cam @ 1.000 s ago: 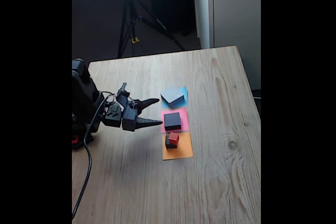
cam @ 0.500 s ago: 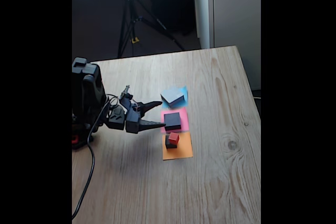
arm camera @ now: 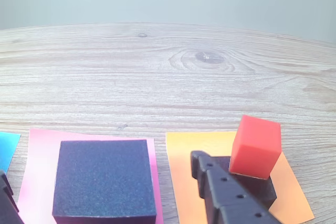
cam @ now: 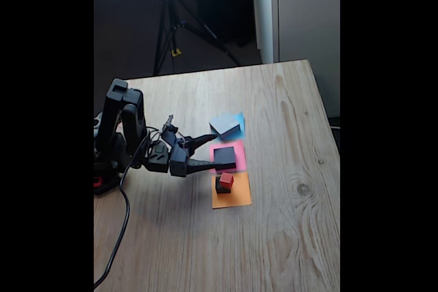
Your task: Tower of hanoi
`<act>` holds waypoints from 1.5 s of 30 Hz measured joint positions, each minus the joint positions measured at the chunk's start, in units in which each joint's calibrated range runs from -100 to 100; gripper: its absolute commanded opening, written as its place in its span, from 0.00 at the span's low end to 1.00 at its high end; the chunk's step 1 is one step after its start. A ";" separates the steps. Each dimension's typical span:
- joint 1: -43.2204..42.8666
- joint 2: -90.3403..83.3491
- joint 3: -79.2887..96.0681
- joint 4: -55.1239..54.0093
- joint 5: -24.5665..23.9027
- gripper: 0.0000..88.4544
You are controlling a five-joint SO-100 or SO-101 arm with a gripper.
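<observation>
Since the earlier frame the gripper [cam: 211, 154] has advanced, jaws spread, around the black block [cam: 224, 156] on pink paper [cam: 237, 150]. Its lower finger [arm camera: 231, 198] could knock the red cube [arm camera: 255, 146] off the dark grey block [cam: 222, 185].

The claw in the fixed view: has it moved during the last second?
Yes. The claw has advanced to the right, toward the black block; its tips now reach the pink paper square, open on either side of the block.
</observation>
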 measured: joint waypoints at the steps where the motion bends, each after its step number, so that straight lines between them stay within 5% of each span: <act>1: 0.00 0.51 -0.09 0.00 0.00 0.48; 29: 0.00 5.81 -0.70 -1.84 0.00 0.48; 45: -0.10 5.73 -2.17 6.33 0.00 0.48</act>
